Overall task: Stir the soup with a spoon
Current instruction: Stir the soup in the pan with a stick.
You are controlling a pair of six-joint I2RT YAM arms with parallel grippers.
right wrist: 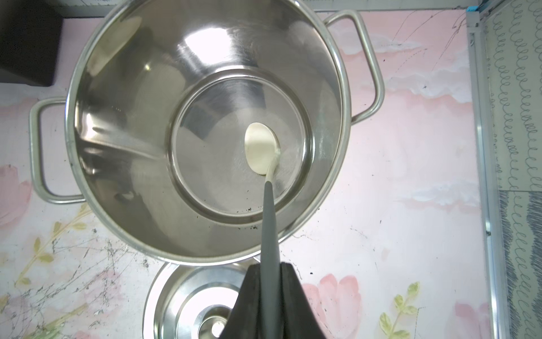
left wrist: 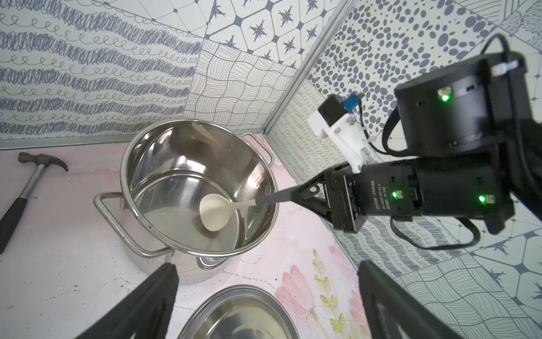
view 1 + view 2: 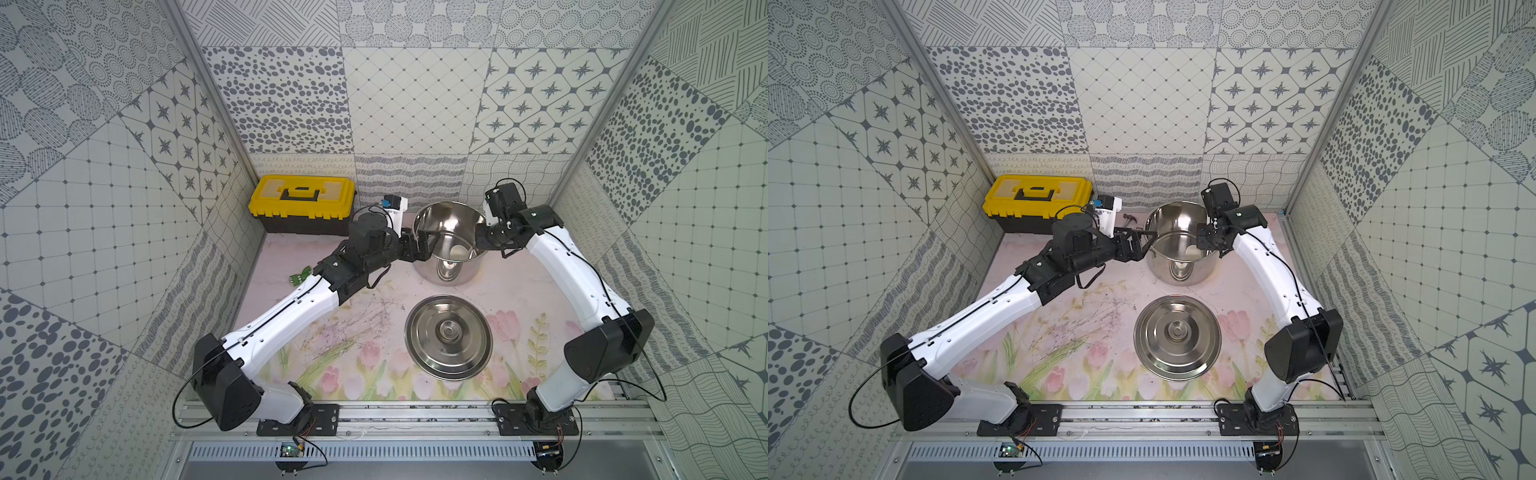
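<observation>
The soup's vessel, a shiny steel stockpot (image 3: 440, 210) (image 3: 1177, 216) (image 2: 164, 158) (image 1: 123, 117), stands at the back of the table; no liquid shows in it. A spoon (image 1: 262, 148) (image 2: 213, 212) (image 3: 458, 250) (image 3: 1192, 250) with a cream bowl reaches down to the pot's floor. My right gripper (image 1: 269, 265) (image 2: 299, 195) (image 3: 478, 241) (image 3: 1204, 243) is shut on its dark grey handle above the pot's right rim. My left gripper (image 2: 267, 264) (image 3: 417, 246) (image 3: 1142, 246) stands open at the pot's left side, nothing between its fingers.
The pot's steel lid (image 3: 449, 337) (image 3: 1177, 337) lies knob up in front of the pot. A yellow and black toolbox (image 3: 303, 203) sits in the back left corner. A hammer (image 2: 26, 187) (image 3: 1133, 219) lies between toolbox and pot. A small green object (image 3: 300, 276) lies by the left arm.
</observation>
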